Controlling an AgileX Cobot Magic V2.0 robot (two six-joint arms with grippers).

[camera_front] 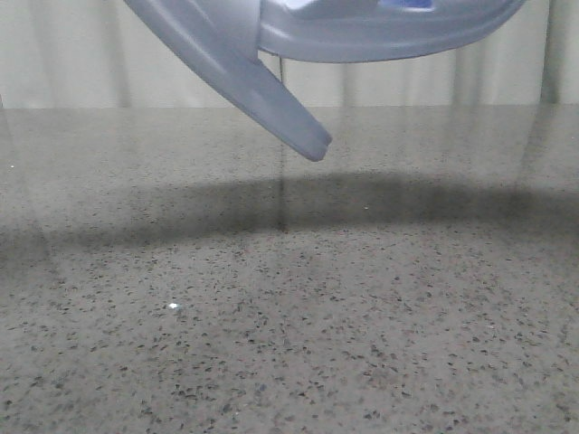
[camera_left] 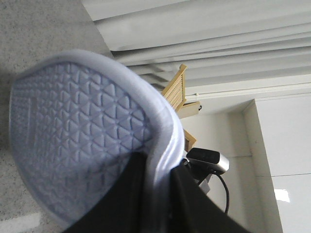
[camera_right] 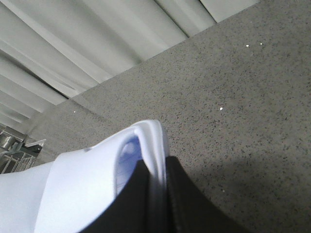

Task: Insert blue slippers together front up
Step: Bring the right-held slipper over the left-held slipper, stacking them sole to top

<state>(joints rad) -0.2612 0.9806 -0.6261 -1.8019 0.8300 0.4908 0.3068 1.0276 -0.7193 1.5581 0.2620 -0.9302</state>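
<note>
My left claw [camera_left: 155,194] pinches one slipper [camera_left: 82,141], my right claw [camera_right: 155,194] pinches the other slipper [camera_right: 87,194]; I should align toes upward above the surface [camera_front: 289,344] before nesting.

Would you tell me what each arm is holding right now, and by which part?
Each holds one slipper by its rim: left fingers clamp the left slipper, right fingers the right slipper.

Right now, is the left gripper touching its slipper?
Touching. The left wrist view shows the left gripper with its dark fingers clamped on either side of the pale blue slipper's sole edge, with no gap.
</note>
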